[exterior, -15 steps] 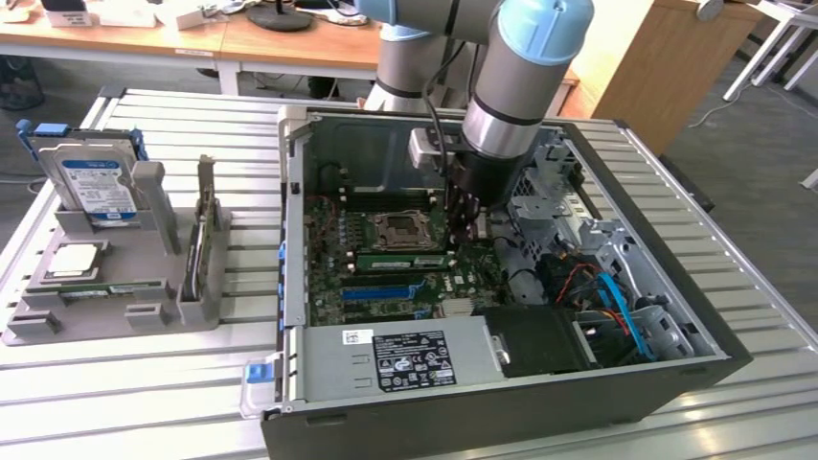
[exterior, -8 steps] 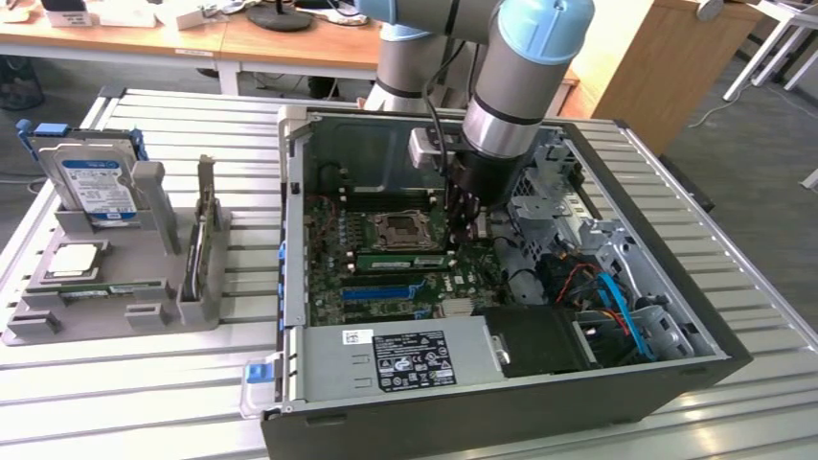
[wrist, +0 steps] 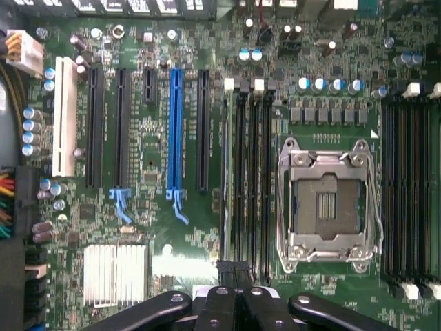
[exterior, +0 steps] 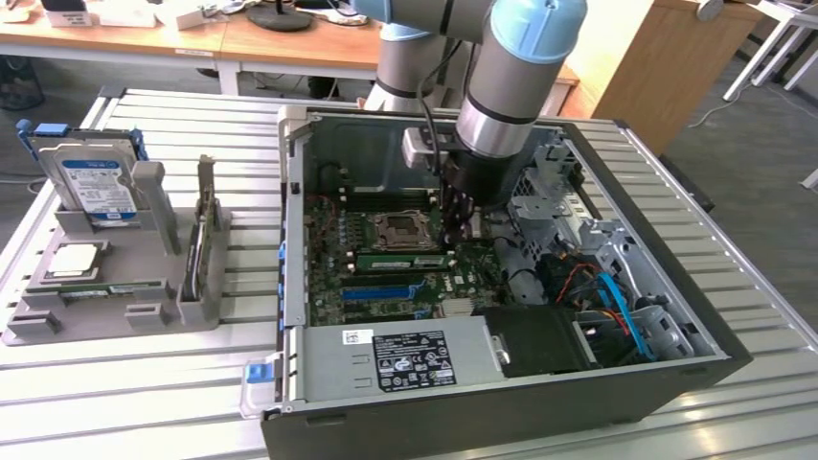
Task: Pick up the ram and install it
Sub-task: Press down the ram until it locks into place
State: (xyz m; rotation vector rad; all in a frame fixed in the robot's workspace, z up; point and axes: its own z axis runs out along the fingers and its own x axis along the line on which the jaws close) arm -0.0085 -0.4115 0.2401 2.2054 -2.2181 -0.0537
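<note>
A: Green board, long and thin. That is the ram [exterior: 402, 260], and it is not out on the grey tray [exterior: 77, 321] with the hard drive [exterior: 96, 184]. It sits inside the computer case [exterior: 691, 316], on the motherboard [wrist: 151, 138], in the slot of its bank farthest from the CPU socket [exterior: 398, 230].

B: And the claw?

A: The gripper [exterior: 455, 238] hangs straight down into the case, with its fingers pressed together and no gap between them. It is over the end of the stick that lies toward the exterior view's right.

B: Is it pinching the stick, or only resting on its edge?

A: I can't tell. In the wrist view the closed fingertips of the gripper [wrist: 234, 270] meet right over the bank of slots. The ram [wrist: 225, 172] shows there only as a thin edge-on line in the slot farthest from the socket.

B: Which way does its long axis run?

A: Across the exterior view, parallel to the socket's near side and to the empty slots next to it. From the claw, nearly the whole length stretches away toward the exterior view's left.

B: So how far along is the job?

A: I judge the stick is placed in its slot, but I cannot see whether it is fully seated
</note>
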